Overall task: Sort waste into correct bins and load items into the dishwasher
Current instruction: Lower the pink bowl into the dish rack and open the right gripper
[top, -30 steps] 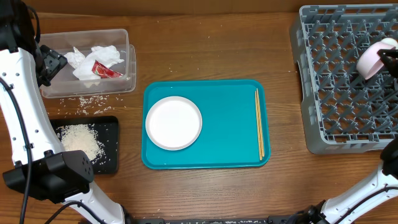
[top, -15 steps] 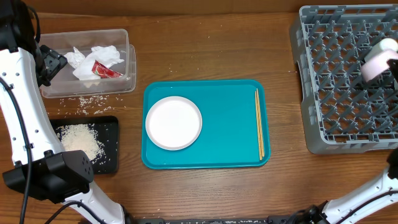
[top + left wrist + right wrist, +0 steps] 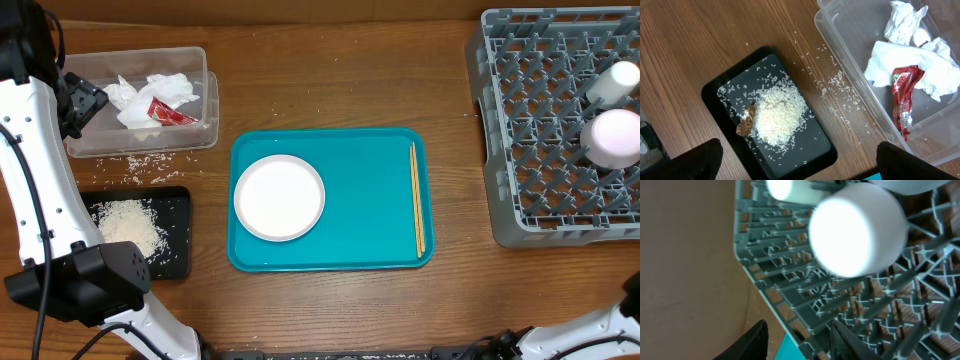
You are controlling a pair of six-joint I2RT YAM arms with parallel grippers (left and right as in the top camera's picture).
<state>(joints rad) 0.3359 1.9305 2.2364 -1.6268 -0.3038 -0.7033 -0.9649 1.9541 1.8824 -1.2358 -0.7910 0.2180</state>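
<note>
The clear tub (image 3: pixel 205 95) at the back left holds crumpled tissue (image 3: pixel 160 92) and the red wrapper (image 3: pixel 170 114). The black tray (image 3: pixel 180 235) holds a rice pile (image 3: pixel 130 228) and, in the left wrist view, a brown scrap (image 3: pixel 745 121). The white plate (image 3: pixel 279 197) and chopsticks (image 3: pixel 417 198) lie on a teal tray (image 3: pixel 370 200). A white cup (image 3: pixel 612 82) and an upturned white bowl (image 3: pixel 612 138) sit in the grey rack (image 3: pixel 530 120). My left gripper (image 3: pixel 797 167) is open near the clear tub. My right gripper (image 3: pixel 797 342) is open and empty at the rack's edge, below the bowl (image 3: pixel 857 230).
Loose rice grains (image 3: pixel 140 165) lie scattered on the wood between the tub and the black tray. The left arm (image 3: pixel 40 180) runs along the table's left side. The right gripper is out of the overhead view.
The right gripper let go of the white bowl, which now sits upturned in the rack, and the gripper has left the overhead view. The left arm has not moved.
</note>
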